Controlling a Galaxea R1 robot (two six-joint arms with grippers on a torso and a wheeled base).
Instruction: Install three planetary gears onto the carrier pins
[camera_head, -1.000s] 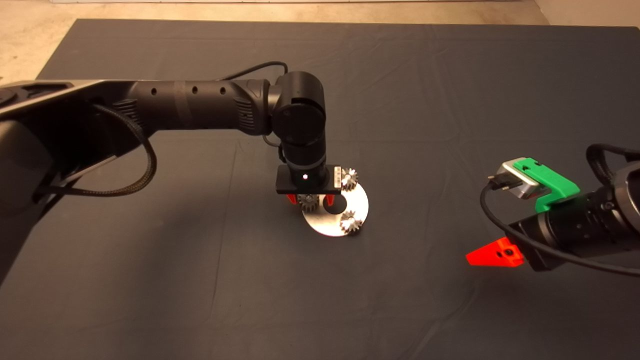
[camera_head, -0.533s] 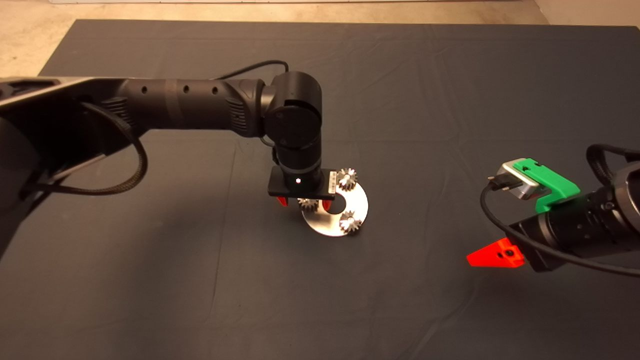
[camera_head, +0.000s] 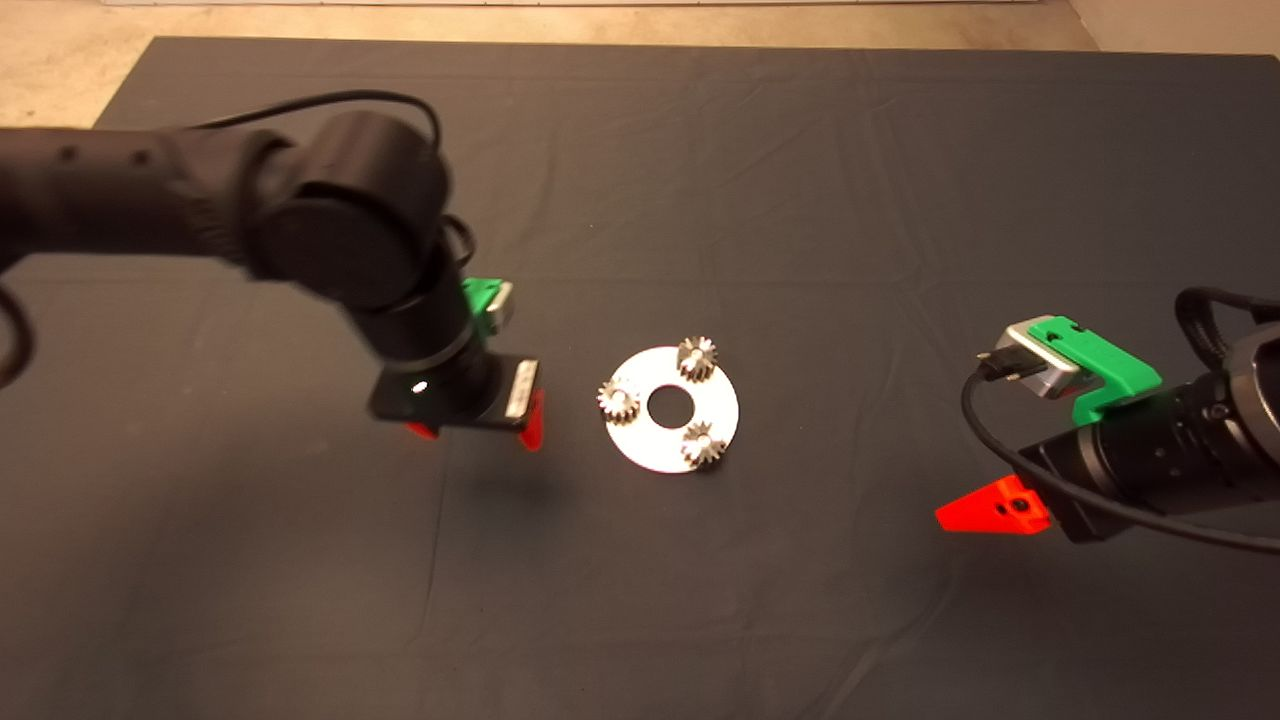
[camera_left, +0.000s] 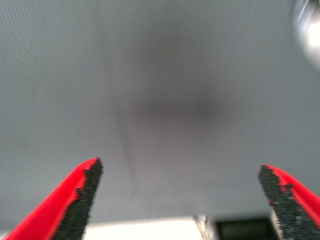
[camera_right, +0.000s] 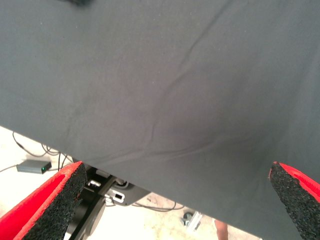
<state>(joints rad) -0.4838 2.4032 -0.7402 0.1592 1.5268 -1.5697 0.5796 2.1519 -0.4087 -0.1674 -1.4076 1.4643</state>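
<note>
Three planetary gears (camera_head: 680, 402) sit on one silvery round disc (camera_head: 724, 406) near the middle of the dark mat (camera_head: 800, 200), spaced around its central hole (camera_head: 668, 405): one at the far side (camera_head: 696, 358), one at the side toward the left arm (camera_head: 618, 401), one at the near side (camera_head: 702, 446). Each shows a pale spot in its bore; the carrier pins themselves are too small to make out. Two arms are in view. The left arm (camera_head: 200, 200) reaches in from the left edge, its wrist bent downward, and the left gripper (camera_head: 478, 432) hangs above bare mat just beside the disc without touching it. In the left wrist view its two red fingers (camera_left: 75, 200) stand wide apart with nothing between them, and a blurred bright edge of the disc (camera_left: 307, 22) shows at a corner. The right gripper (camera_head: 990, 510) is parked at the lower right over the mat, well apart from the disc; its two fingers (camera_right: 50, 205) are likewise spread wide and hold nothing, with the mat's edge and floor cables beyond.
</note>
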